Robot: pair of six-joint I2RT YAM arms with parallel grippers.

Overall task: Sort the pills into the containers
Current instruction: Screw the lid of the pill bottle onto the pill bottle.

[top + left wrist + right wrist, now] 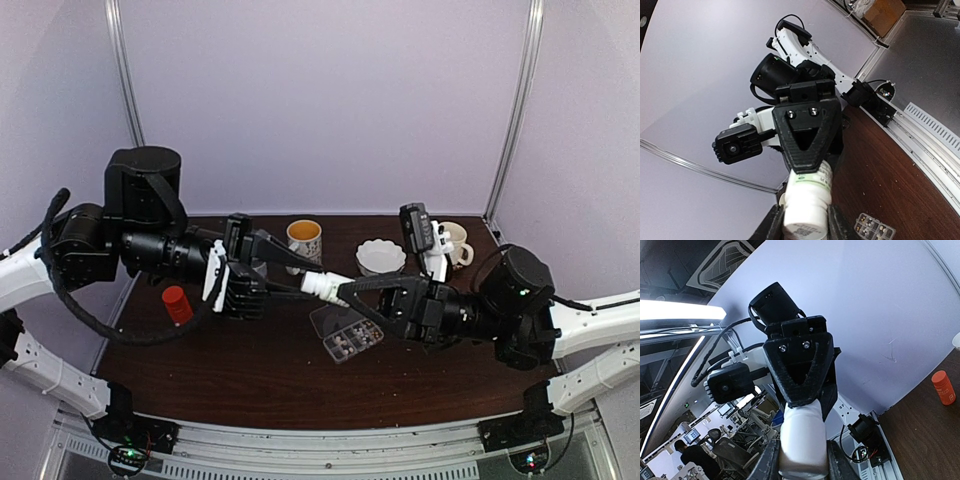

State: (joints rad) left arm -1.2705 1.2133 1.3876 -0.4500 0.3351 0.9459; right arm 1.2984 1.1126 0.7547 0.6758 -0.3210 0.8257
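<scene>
A small white bottle (325, 286) hangs lengthwise in the air above the clear pill box (346, 336). My left gripper (303, 287) is opening around its labelled body, whose base shows between the jaws in the left wrist view (804, 212). My right gripper (347, 293) is shut on the opposite smooth white end (801, 440). The containers are the box's small compartments (875, 231), and several hold pale pills (340, 342). The box's clear lids (327, 320) stand open.
An orange bottle (177, 304) stands at the left of the brown table (230, 370) and shows in the right wrist view (943, 387). At the back are a mug with a yellow inside (304, 240), a white fluted bowl (381, 256) and a white mug (455, 243).
</scene>
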